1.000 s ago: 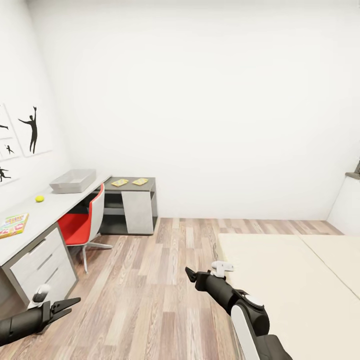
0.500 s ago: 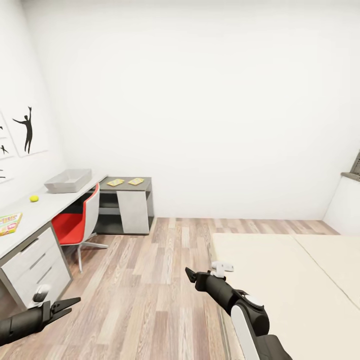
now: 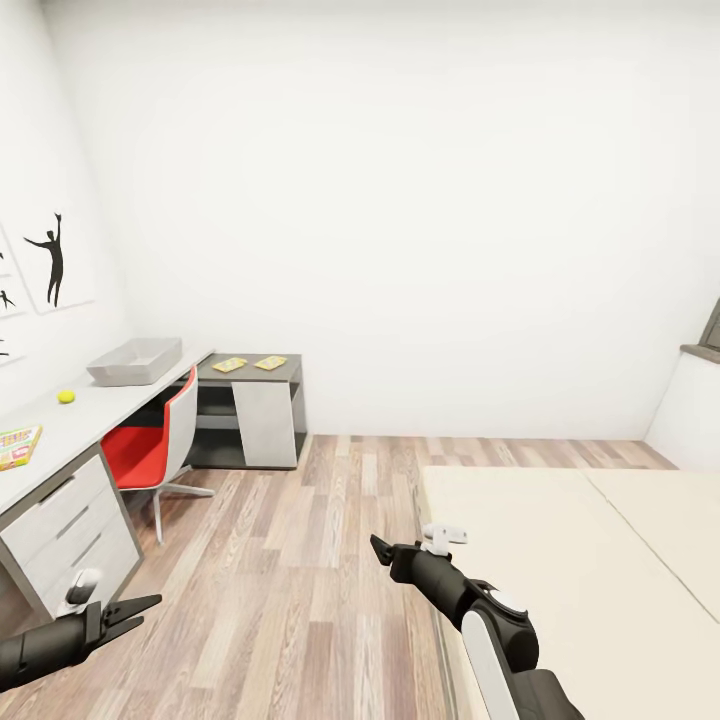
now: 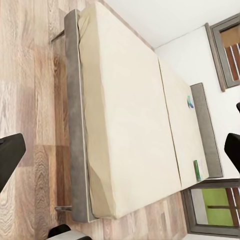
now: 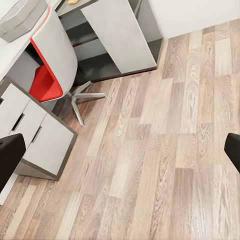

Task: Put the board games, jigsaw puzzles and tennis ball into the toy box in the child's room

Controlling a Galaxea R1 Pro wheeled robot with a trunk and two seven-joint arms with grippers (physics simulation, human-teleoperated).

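Note:
The grey toy box [image 3: 135, 360] stands at the far end of the pale table [image 3: 90, 415] by the left wall. The tennis ball [image 3: 66, 396] lies nearer on it, and a flat colourful board game [image 3: 15, 447] at the picture's edge. Two flat yellow jigsaw puzzles [image 3: 230, 365] [image 3: 270, 362] rest on the lower dark cabinet. The bed [image 3: 560, 560] is at the right. The left wrist view shows two small board games [image 4: 190, 102] [image 4: 198, 170] by its headboard. My left gripper [image 3: 125, 612] and right gripper [image 3: 380, 548] hang open and empty over the floor.
A red and white swivel chair [image 3: 160, 445] stands pushed up to the table, beside a drawer unit [image 3: 70, 535]. Wooden floor [image 3: 300, 560] lies open between table and bed. A window sill [image 3: 705, 350] shows at the far right.
The camera has turned slightly right, so the table and wall pictures slid toward the left edge. Both arms keep their pose and nothing on the table has moved.

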